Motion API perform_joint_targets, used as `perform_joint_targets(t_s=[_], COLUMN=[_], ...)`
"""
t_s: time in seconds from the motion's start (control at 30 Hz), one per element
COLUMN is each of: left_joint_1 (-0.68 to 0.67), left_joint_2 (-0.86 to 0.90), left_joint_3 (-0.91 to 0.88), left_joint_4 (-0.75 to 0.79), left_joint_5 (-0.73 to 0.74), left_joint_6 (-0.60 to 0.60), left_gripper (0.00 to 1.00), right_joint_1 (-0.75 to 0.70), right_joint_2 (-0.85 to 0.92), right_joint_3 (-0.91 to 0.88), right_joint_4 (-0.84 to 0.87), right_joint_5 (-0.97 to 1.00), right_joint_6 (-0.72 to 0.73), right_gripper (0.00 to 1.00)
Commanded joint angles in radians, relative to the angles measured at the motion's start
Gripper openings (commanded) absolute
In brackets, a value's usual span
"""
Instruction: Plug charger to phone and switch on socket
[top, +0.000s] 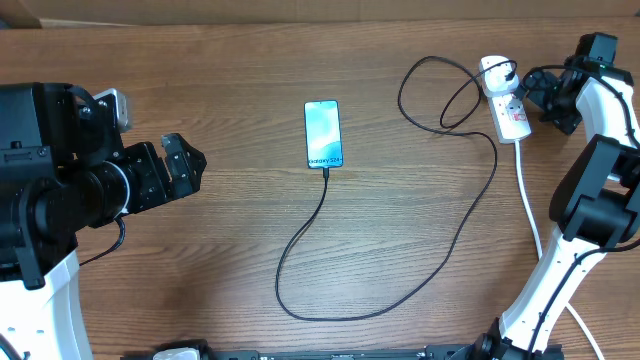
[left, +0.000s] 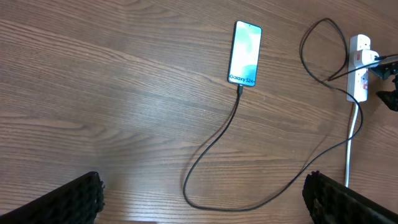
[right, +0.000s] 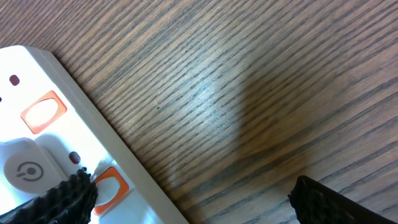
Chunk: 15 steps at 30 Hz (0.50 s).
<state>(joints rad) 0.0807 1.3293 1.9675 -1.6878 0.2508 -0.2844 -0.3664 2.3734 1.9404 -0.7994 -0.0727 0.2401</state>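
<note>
The phone (top: 323, 133) lies mid-table, screen lit, "Galaxy S24+" at its near end; it also shows in the left wrist view (left: 244, 53). The black charger cable (top: 330, 315) runs from the phone's near end in a big loop to the white socket strip (top: 507, 105) at the far right, where its plug sits in the far end. My right gripper (top: 545, 100) is open beside the strip; one finger rests at an orange switch (right: 106, 186) on the strip (right: 37, 143). My left gripper (top: 185, 165) is open and empty, far left of the phone.
The strip's thick white cord (top: 530, 215) runs toward the near edge past the right arm's base. The cable (left: 249, 205) loops across the wood in front of my left gripper (left: 202, 202). A second orange switch (right: 43, 112) is on the strip.
</note>
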Motion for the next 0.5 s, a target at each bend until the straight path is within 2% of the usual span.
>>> perform_joint_targets(t_s=[0.0, 0.47], left_joint_1=[0.004, 0.004], left_joint_2=[-0.002, -0.002], left_joint_3=[-0.003, -0.003], left_joint_4=[-0.001, -0.001], left_joint_5=[0.001, 0.001], left_joint_6=[0.016, 0.016], left_gripper=[1.00, 1.00], right_joint_1=[0.013, 0.013], right_joint_2=[0.014, 0.014], right_joint_3=[-0.015, -0.026], right_joint_4=[-0.011, -0.024], right_joint_5=[0.000, -0.046], right_joint_6=[-0.002, -0.006], right_gripper=[1.00, 1.00])
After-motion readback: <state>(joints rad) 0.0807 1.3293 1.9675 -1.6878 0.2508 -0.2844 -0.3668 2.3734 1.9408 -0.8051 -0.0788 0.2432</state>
